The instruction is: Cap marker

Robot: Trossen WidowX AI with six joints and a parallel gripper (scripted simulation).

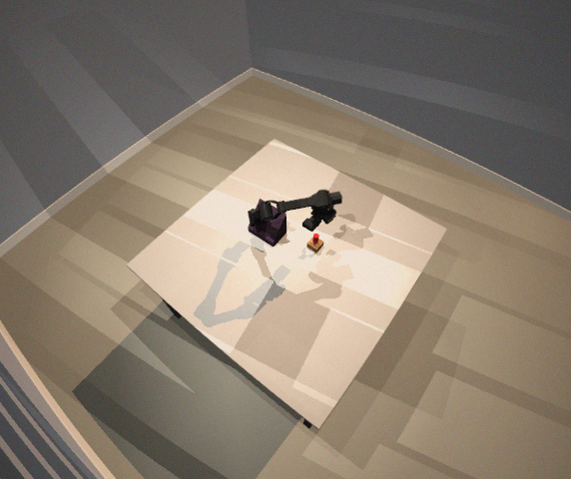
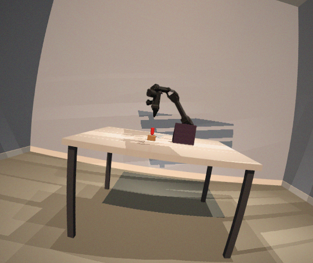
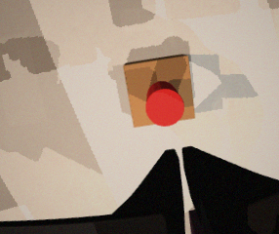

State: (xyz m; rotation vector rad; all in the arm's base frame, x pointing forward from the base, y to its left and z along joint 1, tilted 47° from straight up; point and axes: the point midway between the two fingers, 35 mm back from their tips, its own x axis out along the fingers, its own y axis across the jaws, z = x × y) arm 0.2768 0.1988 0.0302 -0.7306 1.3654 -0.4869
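Observation:
The red cap [image 1: 315, 237] [image 2: 152, 130] [image 3: 165, 107] sits upright on top of the marker, above the orange-brown holder block [image 1: 314, 245] [image 2: 151, 138] [image 3: 140, 106]. The marker's body can hardly be told apart beneath the cap; whether the cap is fully seated cannot be told. My gripper [image 2: 154, 115] [image 3: 179, 158] is shut with nothing held, a thin gap showing between its black fingertips. It points down and hangs above the cap's height, clear of it. In the wrist view the fingertips lie just below the cap and block.
The arm's base stands on a dark purple box [image 1: 269, 230] [image 2: 184, 133] on the pale table [image 1: 295, 355] [image 2: 224, 155], beside the holder block. Shadows of the arm and patches of light cross the table top.

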